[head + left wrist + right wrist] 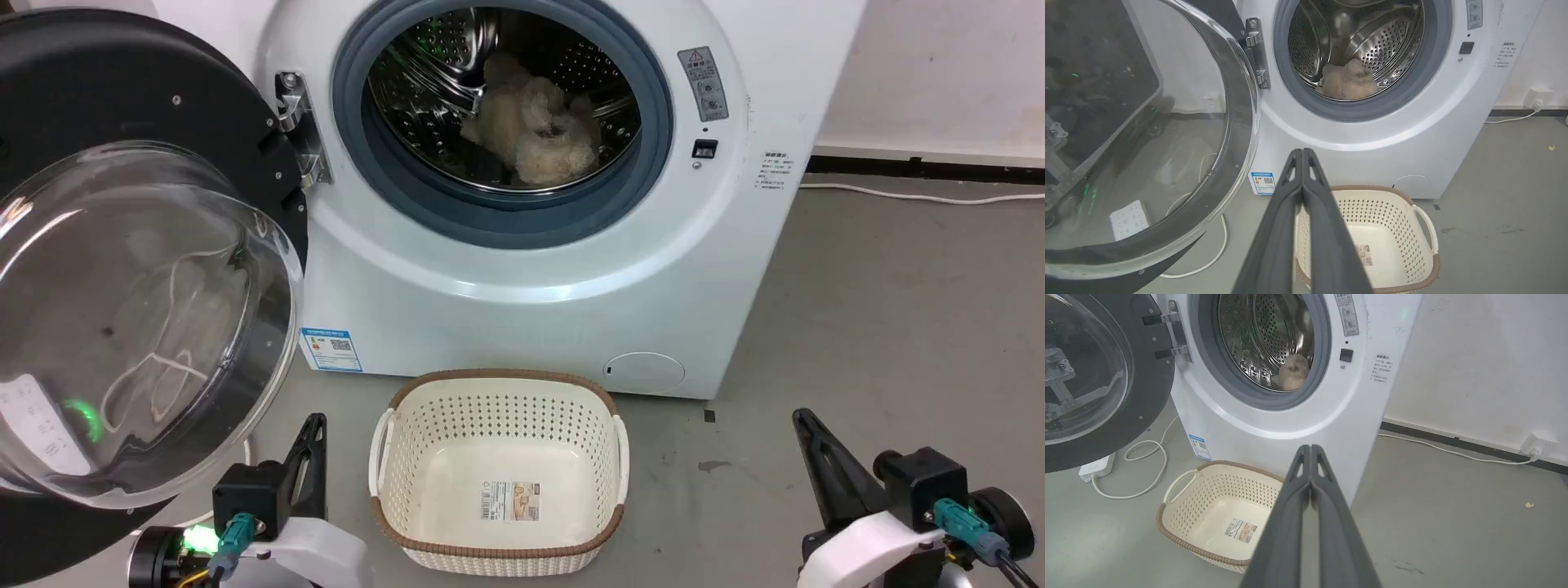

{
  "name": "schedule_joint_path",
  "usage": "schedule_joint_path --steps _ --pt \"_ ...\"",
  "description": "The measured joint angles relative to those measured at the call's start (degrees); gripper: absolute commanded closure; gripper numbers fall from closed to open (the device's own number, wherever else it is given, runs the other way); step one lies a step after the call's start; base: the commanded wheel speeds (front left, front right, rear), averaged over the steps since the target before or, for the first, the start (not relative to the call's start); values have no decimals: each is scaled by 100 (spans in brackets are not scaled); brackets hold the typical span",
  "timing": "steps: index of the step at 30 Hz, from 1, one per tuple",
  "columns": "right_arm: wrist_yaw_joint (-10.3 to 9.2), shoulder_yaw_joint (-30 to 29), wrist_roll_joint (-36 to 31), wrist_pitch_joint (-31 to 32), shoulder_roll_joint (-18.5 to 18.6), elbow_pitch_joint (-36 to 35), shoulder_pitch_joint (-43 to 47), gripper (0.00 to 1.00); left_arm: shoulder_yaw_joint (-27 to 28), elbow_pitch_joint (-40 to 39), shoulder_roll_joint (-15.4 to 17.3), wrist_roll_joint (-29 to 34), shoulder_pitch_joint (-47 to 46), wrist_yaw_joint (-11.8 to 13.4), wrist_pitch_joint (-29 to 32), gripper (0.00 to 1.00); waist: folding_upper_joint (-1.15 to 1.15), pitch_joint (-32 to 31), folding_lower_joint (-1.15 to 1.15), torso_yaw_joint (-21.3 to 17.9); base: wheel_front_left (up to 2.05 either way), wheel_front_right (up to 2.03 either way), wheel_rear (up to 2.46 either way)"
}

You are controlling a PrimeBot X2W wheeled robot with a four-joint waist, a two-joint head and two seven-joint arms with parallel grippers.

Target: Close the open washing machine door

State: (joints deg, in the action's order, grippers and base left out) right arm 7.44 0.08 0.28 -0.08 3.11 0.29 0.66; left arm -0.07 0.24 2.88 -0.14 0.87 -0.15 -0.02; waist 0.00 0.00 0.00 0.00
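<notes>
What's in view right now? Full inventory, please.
washing machine: 1, white, centre, against the wall
washing machine door: 1, black rim with clear glass, open, swung left
drum: 1, steel, inside the washer opening
rubber ring: 1, grey, around the drum mouth
fluffy fabric: 1 heap, beige, inside the drum
laundry basket: 1, cream with brown rim, on the floor before the washer
sticker: 1, blue-edged, washer's lower left front
power strip: 1, white, floor under the door
wall socket: 1, white, base of right wall
left gripper: 1, dark, shut
right gripper: 1, dark, shut
</notes>
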Motion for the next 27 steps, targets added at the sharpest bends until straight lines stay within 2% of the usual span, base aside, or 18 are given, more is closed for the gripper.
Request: schedule_joint_path --steps 26,27 --pt "0 -1 0 0 0 0 0 100 0 1 0 0 0 0 0 100 0 0 0 0 0 0 0" --pt "-1 3 1 0 1 2 2 0 0 2 0 -1 3 -1 0 0 0 0 0 0 0 0 0"
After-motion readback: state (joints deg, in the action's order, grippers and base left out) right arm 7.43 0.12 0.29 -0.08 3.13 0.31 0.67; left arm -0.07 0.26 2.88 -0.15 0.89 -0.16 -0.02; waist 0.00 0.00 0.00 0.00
